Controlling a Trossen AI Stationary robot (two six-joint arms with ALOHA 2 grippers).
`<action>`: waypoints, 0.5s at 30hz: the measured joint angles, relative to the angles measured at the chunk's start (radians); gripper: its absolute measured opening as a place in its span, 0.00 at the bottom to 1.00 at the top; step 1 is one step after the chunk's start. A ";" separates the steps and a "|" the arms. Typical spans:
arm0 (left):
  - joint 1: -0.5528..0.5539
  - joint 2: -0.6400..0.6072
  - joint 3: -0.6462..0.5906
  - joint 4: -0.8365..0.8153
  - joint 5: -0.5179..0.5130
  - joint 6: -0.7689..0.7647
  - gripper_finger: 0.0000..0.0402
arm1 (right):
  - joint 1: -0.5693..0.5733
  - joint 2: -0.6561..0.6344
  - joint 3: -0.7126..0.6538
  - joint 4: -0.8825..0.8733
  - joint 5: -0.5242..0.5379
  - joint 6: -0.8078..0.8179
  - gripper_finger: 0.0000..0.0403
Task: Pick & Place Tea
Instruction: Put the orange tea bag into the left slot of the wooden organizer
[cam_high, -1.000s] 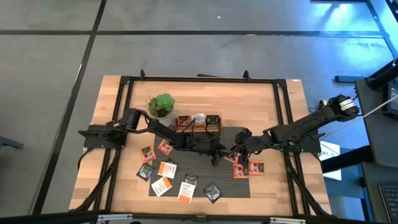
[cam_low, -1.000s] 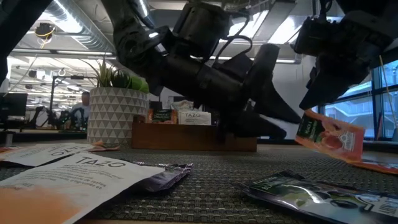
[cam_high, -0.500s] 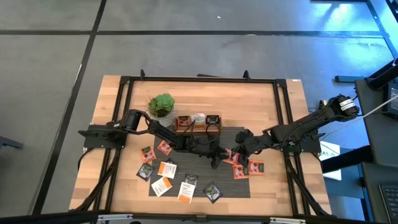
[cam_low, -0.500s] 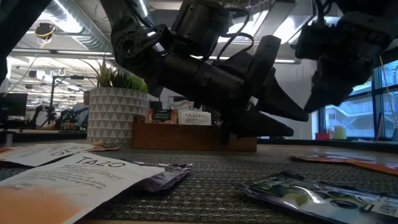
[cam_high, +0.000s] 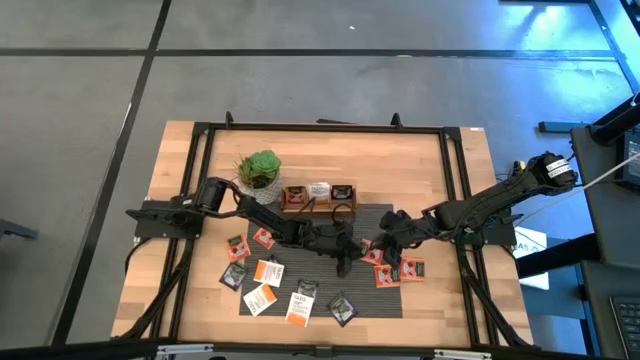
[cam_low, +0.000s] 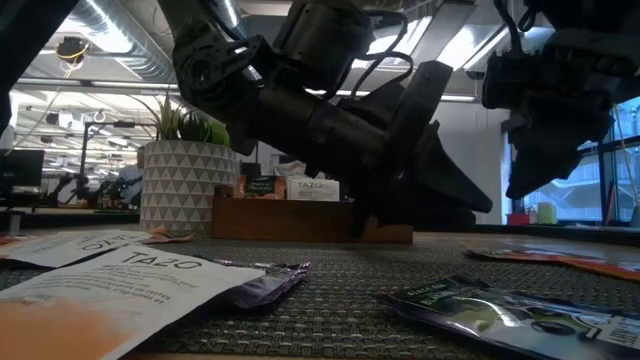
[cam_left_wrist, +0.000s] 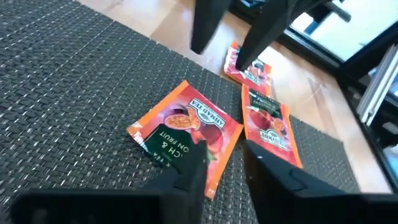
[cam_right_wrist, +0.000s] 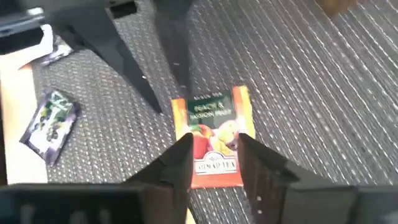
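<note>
An orange-red tea sachet (cam_left_wrist: 186, 134) (cam_right_wrist: 214, 134) lies flat on the dark woven mat (cam_high: 330, 285), between my two grippers (cam_high: 368, 253). My left gripper (cam_left_wrist: 227, 171) (cam_high: 350, 250) reaches in low from the table's left, open, its fingertips at the sachet's edge. My right gripper (cam_right_wrist: 214, 155) (cam_low: 540, 170) hovers open above the sachet, clear of the mat. Two more orange-red sachets (cam_left_wrist: 267, 124) (cam_left_wrist: 252, 65) lie flat just beyond it. My left gripper has one fingertip (cam_left_wrist: 198, 168) over the sachet's near corner (cam_left_wrist: 208, 180), coming in low and slanting down from the table's left. I cannot tell whether it touches the sachet. Nothing sits between its two fingers.
A wooden tray (cam_high: 318, 197) with sachets standing in it and a potted plant (cam_high: 260, 168) stand at the far side. Several white, orange and dark sachets (cam_high: 265, 285) lie at the near left, a dark one (cam_right_wrist: 50, 121) on the mat close by.
My right gripper has opened and let go of the orange-red sachet it held hanging above the mat. The sachet has fallen and now lies flat on the mat. The right wrist has rolled while staying in place.
</note>
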 joint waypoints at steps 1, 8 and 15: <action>0.000 0.000 0.000 -0.009 0.000 0.019 0.20 | 0.000 0.000 0.000 0.002 0.000 0.002 0.36; -0.007 0.000 0.000 -0.010 0.010 0.136 0.01 | 0.001 0.000 0.000 0.003 0.001 -0.044 0.44; -0.007 0.033 0.017 -0.005 0.015 0.172 0.01 | -0.002 0.009 0.000 -0.014 0.002 0.045 0.44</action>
